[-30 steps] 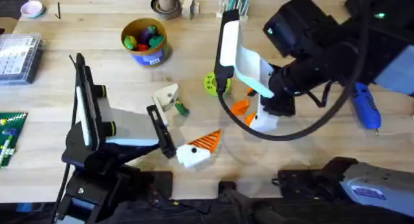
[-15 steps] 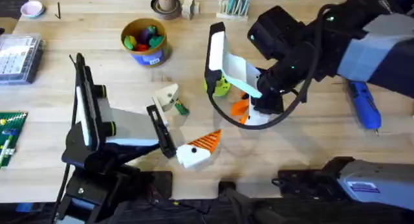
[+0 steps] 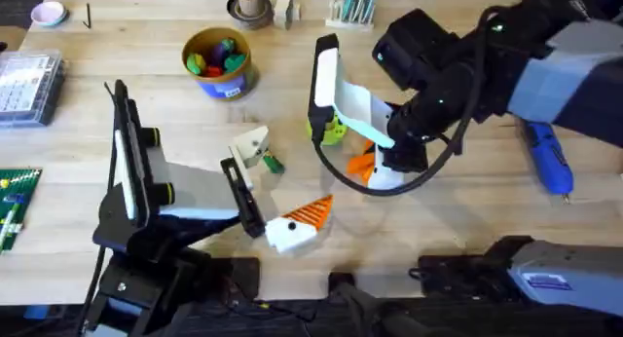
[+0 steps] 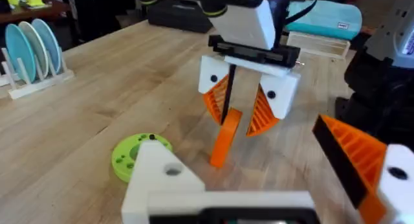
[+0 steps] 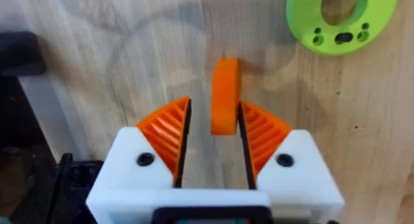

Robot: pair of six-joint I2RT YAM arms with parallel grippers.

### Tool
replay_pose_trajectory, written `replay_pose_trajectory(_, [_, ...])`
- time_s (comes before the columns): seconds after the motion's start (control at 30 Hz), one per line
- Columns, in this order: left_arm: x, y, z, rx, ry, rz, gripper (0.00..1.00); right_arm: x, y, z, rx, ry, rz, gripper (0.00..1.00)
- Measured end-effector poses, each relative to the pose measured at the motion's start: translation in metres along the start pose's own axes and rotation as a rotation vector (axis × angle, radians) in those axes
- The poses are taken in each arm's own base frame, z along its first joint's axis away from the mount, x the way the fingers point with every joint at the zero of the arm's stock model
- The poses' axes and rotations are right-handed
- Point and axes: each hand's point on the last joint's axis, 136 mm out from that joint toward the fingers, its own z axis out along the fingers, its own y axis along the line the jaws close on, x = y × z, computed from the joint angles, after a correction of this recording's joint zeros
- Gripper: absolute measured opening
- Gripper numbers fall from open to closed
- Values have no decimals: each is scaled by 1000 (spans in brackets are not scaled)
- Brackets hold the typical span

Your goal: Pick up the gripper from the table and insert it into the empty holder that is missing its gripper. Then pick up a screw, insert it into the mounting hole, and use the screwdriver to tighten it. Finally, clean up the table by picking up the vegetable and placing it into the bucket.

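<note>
Right gripper (image 5: 213,136) lines up on the orange gripper (image 5: 224,94)!
Jaws released, straddling it on the table (image 3: 458,220) for a side pinch; lime disc (image 3: 329,129) at one o'clock.

We see the right gripper (image 5: 213,130) with its jaws spread around the orange gripper (image 5: 224,94), a thin gap of bare table (image 5: 129,68) showing on the left side of the wedge between the ribbed pads (image 5: 169,130). Just beyond the jaw tips lies the lime-green disc (image 5: 341,17), far enough to the right to clear a straight push forward. Off to the side, towards the left gripper (image 3: 292,225), the tabletop lies open until the white holder (image 3: 250,142) and small vegetable (image 3: 274,164).
</note>
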Motion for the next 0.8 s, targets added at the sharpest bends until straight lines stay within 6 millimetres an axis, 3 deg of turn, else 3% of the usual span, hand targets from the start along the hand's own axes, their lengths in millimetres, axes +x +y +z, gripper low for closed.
replay_pose_trajectory(0.2, [0, 0, 0, 0, 0, 0, 993, 2, 2, 0, -7, 7, -13, 537])
replay_pose_trajectory(0.8, [0, 0, 0, 0, 0, 0, 993, 0, -1, 2, -3, 2, -22, 547])
